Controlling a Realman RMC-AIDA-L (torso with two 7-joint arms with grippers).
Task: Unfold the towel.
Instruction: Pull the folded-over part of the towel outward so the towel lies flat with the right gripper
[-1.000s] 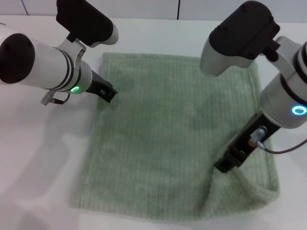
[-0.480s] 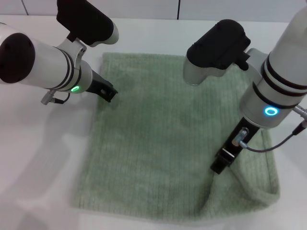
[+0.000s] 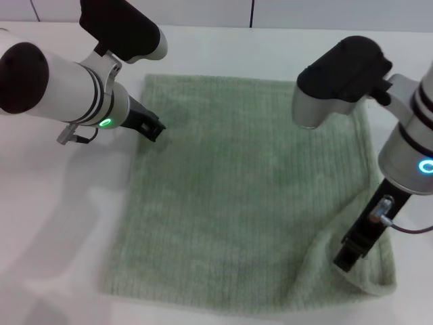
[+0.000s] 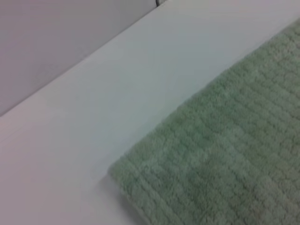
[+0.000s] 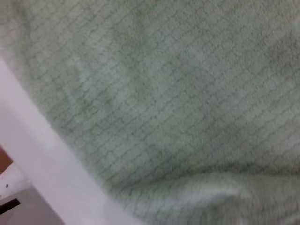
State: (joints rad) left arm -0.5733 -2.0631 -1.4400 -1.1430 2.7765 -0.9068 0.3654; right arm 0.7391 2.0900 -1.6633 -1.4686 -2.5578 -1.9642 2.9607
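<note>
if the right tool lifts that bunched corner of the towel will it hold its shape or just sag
The towel will probably sag: it already rumples into soft folds beside the right tool. Its looped pile likely grips rather than slips. Pushed, it would likely wrinkle on the table rather than slide whole.

I see a pale sage-green towel (image 3: pixel 237 196) with fine ribbed lines on a white table (image 3: pixel 54 223); both arms are white and black, ringed with green and blue lights.

L arm: white tubular w/ black joint cover, reaching in from left, green ring light lit.
L gripper (image 3: pixel 154 128): black, low, far-left area.
R arm: white/grey w/ black cover, blue ring lit, angled down.
R gripper (image 3: pixel 348 256): black, low, near-right area.
</note>
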